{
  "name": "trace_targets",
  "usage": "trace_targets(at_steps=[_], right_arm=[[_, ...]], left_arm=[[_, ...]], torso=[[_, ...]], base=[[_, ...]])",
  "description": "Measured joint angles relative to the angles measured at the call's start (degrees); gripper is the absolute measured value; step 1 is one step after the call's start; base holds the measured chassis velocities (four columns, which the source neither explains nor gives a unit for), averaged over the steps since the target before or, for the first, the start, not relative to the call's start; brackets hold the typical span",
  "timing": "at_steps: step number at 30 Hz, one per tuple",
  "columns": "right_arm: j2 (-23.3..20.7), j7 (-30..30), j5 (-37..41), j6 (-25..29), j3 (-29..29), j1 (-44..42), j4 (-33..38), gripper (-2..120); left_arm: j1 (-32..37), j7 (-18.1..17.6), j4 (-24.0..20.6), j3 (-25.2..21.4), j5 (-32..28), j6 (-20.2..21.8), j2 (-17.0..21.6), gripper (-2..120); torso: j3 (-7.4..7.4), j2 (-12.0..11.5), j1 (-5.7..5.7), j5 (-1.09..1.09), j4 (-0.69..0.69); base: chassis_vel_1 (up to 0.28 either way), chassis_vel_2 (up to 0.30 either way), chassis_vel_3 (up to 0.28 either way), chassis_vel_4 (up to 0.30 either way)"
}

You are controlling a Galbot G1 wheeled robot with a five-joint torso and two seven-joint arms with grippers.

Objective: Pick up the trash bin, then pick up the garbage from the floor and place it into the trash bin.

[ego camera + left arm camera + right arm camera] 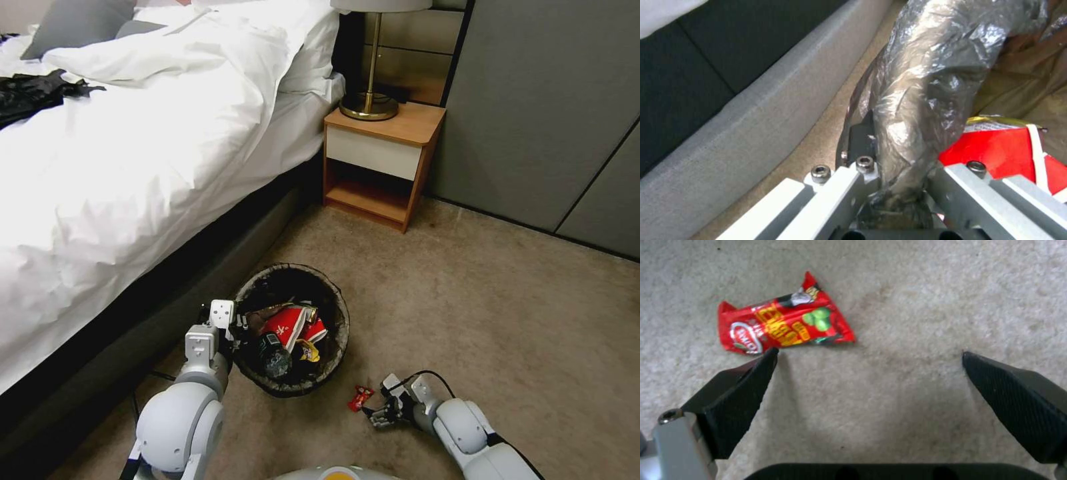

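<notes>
My head camera looks forward and down at the carpet (507, 313), the trash bin (291, 330) at six o'clock. My left wrist camera sits close against that bin's rim (925, 86). My right wrist camera faces straight down, near the carpet (916, 300).

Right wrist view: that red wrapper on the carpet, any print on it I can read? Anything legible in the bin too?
Red wrapper: yellow lettering and a white oval logo, too blurred to read.
Red-and-white cup in the trash bin: white marks, too small to read.
No other text shows.
</notes>
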Motion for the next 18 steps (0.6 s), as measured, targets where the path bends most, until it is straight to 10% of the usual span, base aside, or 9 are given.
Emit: trace_targets(at_steps=[18], right_arm=[[0.30, 0.53, 0.03, -0.29, -1.33, 1.84, -0.27, 100]], left_arm=[[-0.03, 0.02, 0.01, -0.02, 0.07, -0.04, 0.03, 0]], torso=[[0.00, 0.00, 0.00, -0.01, -0.01]], base=[[0.000, 0.000, 0.000, 0.000]])
